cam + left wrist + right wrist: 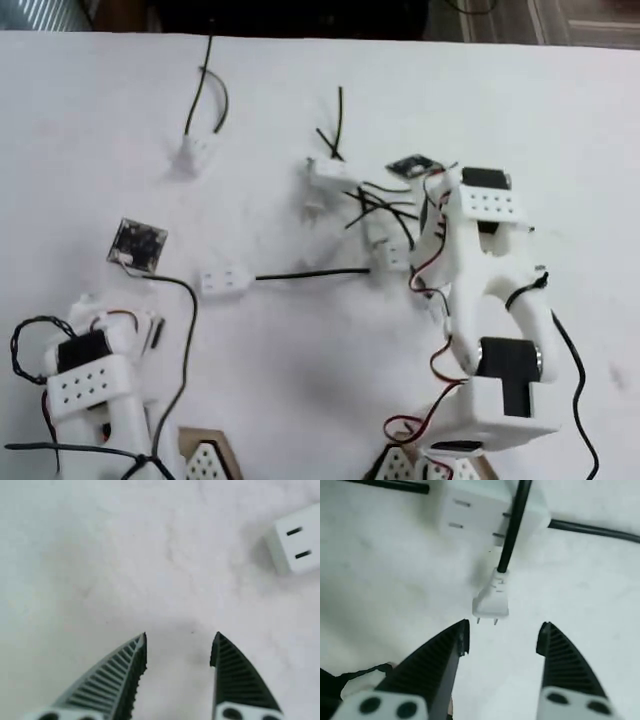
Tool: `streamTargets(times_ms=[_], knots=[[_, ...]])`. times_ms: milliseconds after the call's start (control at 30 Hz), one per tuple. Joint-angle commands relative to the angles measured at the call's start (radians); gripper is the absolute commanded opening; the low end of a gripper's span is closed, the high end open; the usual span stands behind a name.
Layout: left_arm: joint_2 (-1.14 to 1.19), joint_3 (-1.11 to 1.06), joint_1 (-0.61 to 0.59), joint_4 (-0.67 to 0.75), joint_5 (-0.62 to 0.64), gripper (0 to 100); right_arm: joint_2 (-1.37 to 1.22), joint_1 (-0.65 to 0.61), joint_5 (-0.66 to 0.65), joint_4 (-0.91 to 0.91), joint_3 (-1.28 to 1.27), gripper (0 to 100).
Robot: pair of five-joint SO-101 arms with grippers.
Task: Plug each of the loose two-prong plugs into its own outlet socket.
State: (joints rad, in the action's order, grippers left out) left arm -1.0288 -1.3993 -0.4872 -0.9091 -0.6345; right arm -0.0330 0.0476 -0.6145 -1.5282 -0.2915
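My right gripper point(504, 629) is open just above the table, with a white two-prong plug point(491, 602) lying right in front of its fingertips, prongs toward them. The plug's black cable point(512, 530) runs back across a white outlet block point(475, 507). In the high view that block point(390, 256) lies beside the right arm point(485, 205). My left gripper point(180, 642) is open over bare table, with a second outlet block point(297, 542) a short way ahead and to one side. That block point(222, 281) lies mid-table. Another outlet block, with two black cables, rests at the back, left of centre.
A fourth white block point(325, 172) sits amid tangled black wires point(375, 205) near the centre. Small circuit boards on the two arms are the wrist cameras point(408, 165). A black cable point(310, 272) links the mid-table block rightward.
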Motion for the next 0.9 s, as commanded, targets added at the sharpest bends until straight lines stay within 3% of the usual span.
streamTargets(times_ms=[0,367,733,867], knots=[[-0.018,0.005,-0.002,0.017,0.003,21,0.041,0.048,-0.008,-0.033,0.040,20.7],[-0.018,0.005,-0.002,0.017,0.003,21,-0.085,0.050,-0.009,0.203,-0.104,20.5],[-0.018,0.003,-0.002,0.017,0.003,21,-0.185,0.013,-0.003,0.240,-0.092,20.4],[-0.018,0.003,-0.002,0.017,0.003,21,-0.193,-0.039,0.000,0.240,-0.097,14.4]])
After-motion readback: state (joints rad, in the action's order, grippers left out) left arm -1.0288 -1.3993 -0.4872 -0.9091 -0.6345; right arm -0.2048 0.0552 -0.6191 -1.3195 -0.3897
